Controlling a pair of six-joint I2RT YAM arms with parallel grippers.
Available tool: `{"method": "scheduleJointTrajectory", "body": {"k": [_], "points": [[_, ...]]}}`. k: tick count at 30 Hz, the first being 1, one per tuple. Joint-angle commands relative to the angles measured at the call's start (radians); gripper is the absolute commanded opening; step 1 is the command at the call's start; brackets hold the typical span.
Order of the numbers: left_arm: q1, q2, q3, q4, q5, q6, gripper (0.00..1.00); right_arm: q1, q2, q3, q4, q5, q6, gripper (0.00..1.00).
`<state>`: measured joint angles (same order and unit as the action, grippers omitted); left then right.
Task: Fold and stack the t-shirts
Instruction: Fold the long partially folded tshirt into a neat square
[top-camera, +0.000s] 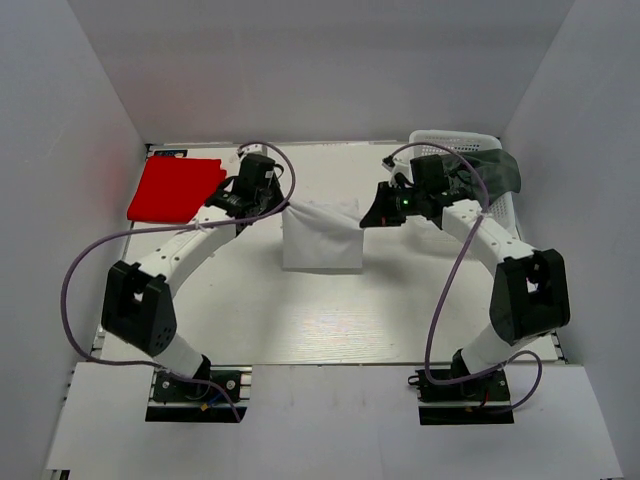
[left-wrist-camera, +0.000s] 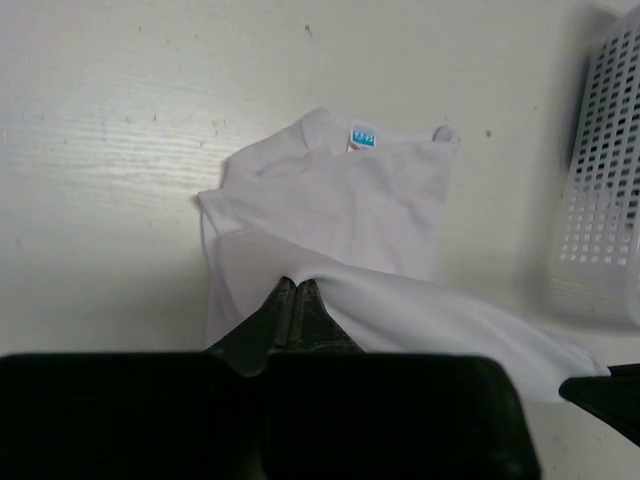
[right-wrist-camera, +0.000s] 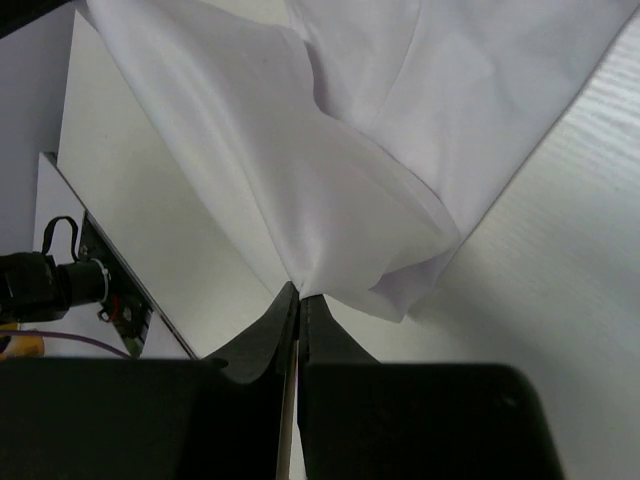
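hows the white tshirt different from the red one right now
The white t-shirt sits in the centre; the red t-shirt lies at the far left. The white one is pinched at its far edge by the left claw and right claw; the red one is untouched and flat. Both are plain cloth.

The right gripper (right-wrist-camera: 298, 298), its black jaws pressed together, pinches a fold of the white t-shirt (right-wrist-camera: 380, 130), which fans upward over the pale table (right-wrist-camera: 560, 280); a purple cable (right-wrist-camera: 70, 338) lies far left.
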<state>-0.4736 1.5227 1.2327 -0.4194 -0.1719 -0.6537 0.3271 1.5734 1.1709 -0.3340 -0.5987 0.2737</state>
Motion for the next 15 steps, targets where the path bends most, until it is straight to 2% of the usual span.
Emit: {"method": "scheduleJointTrajectory", "body": {"k": [1,6,8,9,10,11,12,13,14,15], "points": [[0.029,0.086,0.103,0.048,-0.014,0.034,0.0,-0.026,0.063,0.088,0.02,0.008,-0.004,0.0],[0.073,0.301,0.25,0.012,-0.005,0.023,0.0,-0.057,0.247,0.217,0.09,0.043,0.044,0.0],[0.102,0.391,0.358,-0.057,-0.015,-0.029,0.0,-0.059,0.365,0.309,0.163,0.089,0.071,0.0],[0.128,0.486,0.452,-0.09,-0.015,-0.043,0.0,-0.057,0.402,0.337,0.218,0.12,0.073,0.01],[0.139,0.532,0.506,-0.122,-0.026,-0.055,0.02,-0.059,0.519,0.471,0.219,0.128,0.096,0.22],[0.15,0.574,0.558,-0.178,-0.026,-0.067,0.16,-0.057,0.558,0.522,0.216,0.12,0.093,0.48],[0.15,0.614,0.611,-0.209,-0.026,-0.067,0.54,-0.054,0.598,0.574,0.169,0.125,0.101,0.65],[0.174,0.678,0.719,-0.246,-0.026,-0.067,0.62,-0.056,0.687,0.714,0.146,0.114,0.096,0.84],[0.174,0.695,0.755,-0.286,-0.026,-0.049,0.69,-0.05,0.704,0.74,0.138,0.105,0.097,0.9],[0.174,0.695,0.777,-0.286,-0.026,-0.028,0.79,-0.046,0.714,0.756,0.124,0.099,0.099,0.9]]}}
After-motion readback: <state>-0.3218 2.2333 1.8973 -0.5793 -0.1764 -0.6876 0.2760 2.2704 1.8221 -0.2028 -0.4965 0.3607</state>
